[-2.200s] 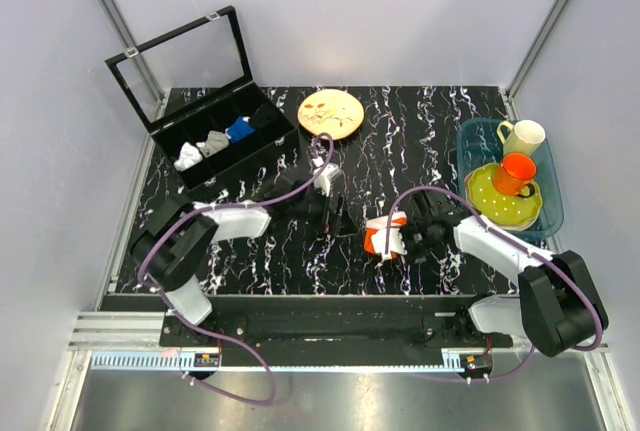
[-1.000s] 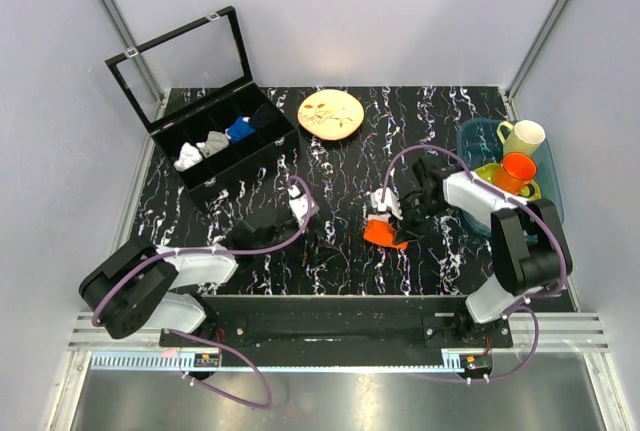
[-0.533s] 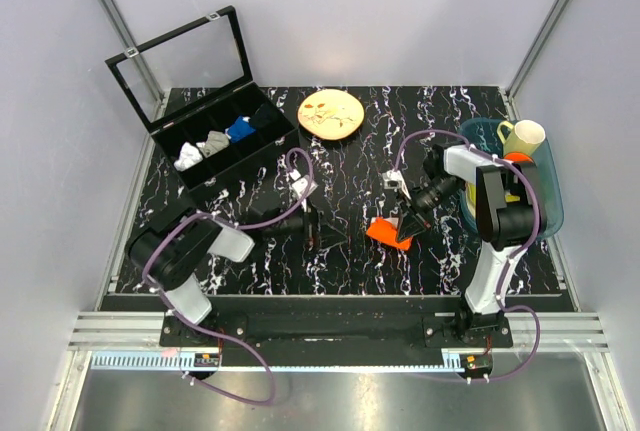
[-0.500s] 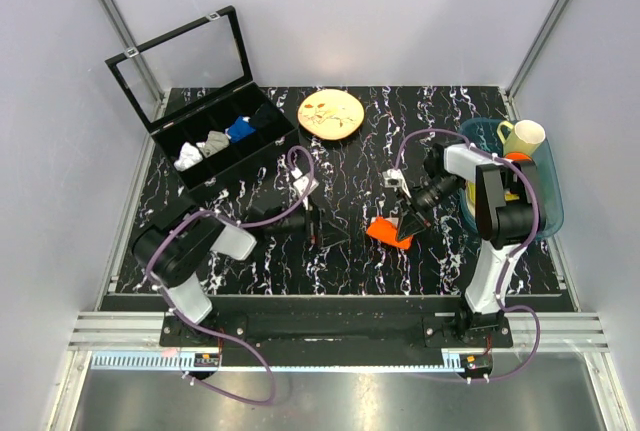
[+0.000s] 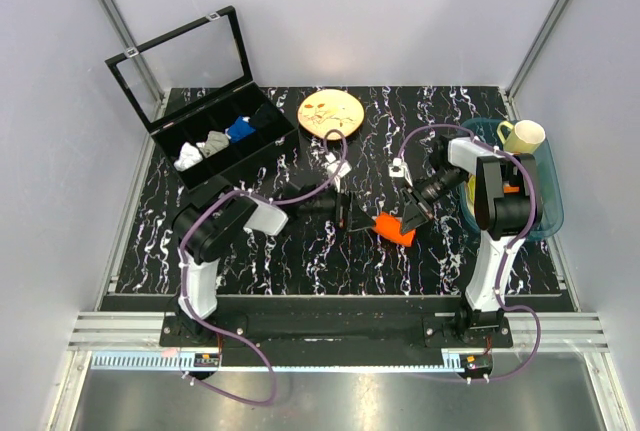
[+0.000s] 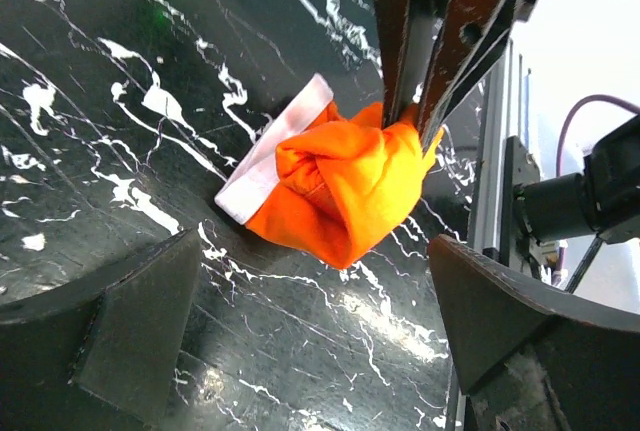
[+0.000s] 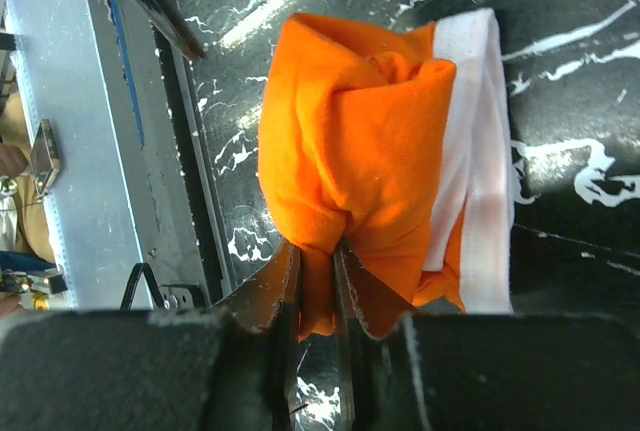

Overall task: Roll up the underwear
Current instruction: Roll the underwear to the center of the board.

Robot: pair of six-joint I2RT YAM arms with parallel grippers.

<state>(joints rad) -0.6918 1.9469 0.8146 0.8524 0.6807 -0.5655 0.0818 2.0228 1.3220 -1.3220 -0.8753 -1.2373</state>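
Right gripper is clamping a fold of the underwear. My jaws are nearly together, with orange fabric pinched between the two fingers. The wrist view shows the fold running down into the gap.

The underwear is sitting as a bunched orange bundle on the black marbled table, right of centre, between my two grippers. Its white band is showing along one side of the bundle, lying against the table top. I'm pinching the opposite side. From the left wrist view the bundle looks to be resting on the surface, though I can't tell whether all of it is.

Left gripper is standing wide open and gripping nothing. It is pointing at the bundle from the left, just beside it and not touching.

At the far left, the open organizer box is holding small rolled garments. The patterned plate is sitting at the far edge. The blue tub is on the right with a yellow cup in it.
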